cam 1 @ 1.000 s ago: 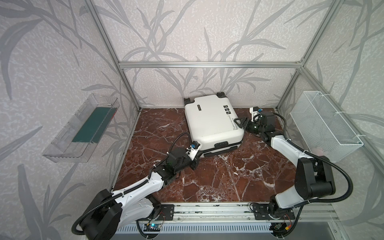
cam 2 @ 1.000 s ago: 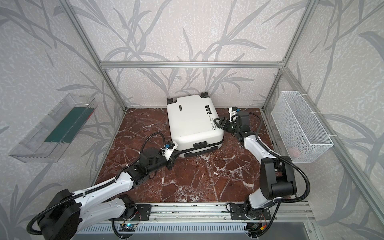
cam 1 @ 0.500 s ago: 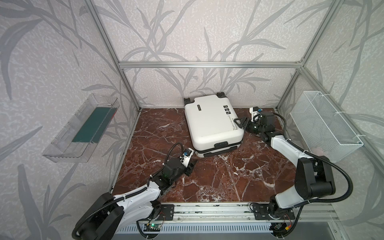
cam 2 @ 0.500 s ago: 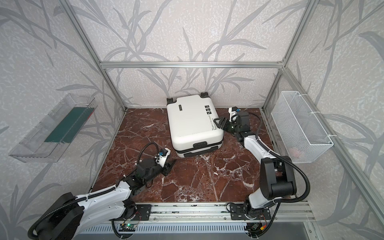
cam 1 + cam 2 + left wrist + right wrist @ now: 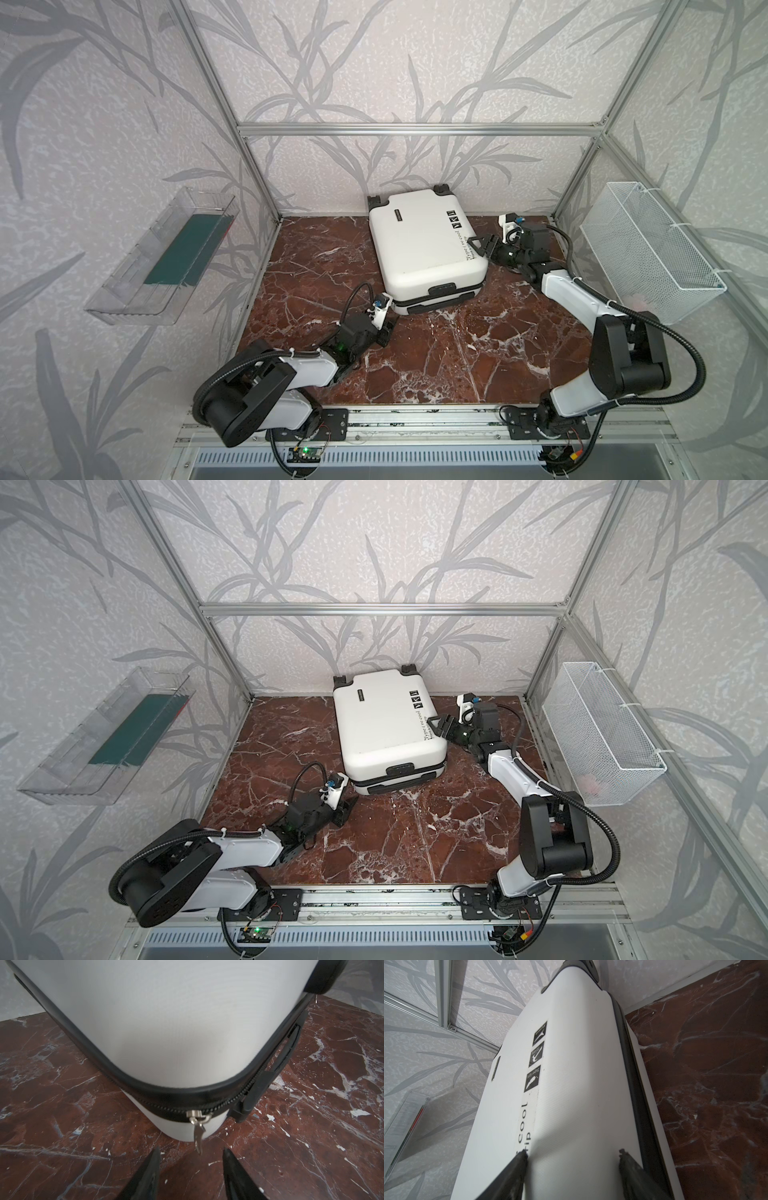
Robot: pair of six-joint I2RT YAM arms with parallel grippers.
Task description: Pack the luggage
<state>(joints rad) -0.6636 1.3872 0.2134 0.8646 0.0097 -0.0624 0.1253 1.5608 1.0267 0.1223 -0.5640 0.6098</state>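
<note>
Holding our left pincer (image 5: 191,1150) open just short of the zipper pull (image 5: 198,1136), we are steadying the closed suitcase (image 5: 424,245), lying flat at the back of the table (image 5: 457,353), with our right pincer (image 5: 573,1152), jaws spread on its shell and gripping nothing. We are risking a missed pinch: the dangling pull may swing aside, or the suitcase may slide.

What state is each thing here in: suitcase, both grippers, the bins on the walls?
Suitcase: shut, lying flat on the table.
Zipper pull: hanging loose at a near corner, not held.
Left gripper: open, empty, just short of the zipper pull.
Right gripper: open, at the suitcase's side edge.
Wire basket: hung on the wall; contents unclear.
Clear tray: hung on the wall, holding a dark green item.
</note>
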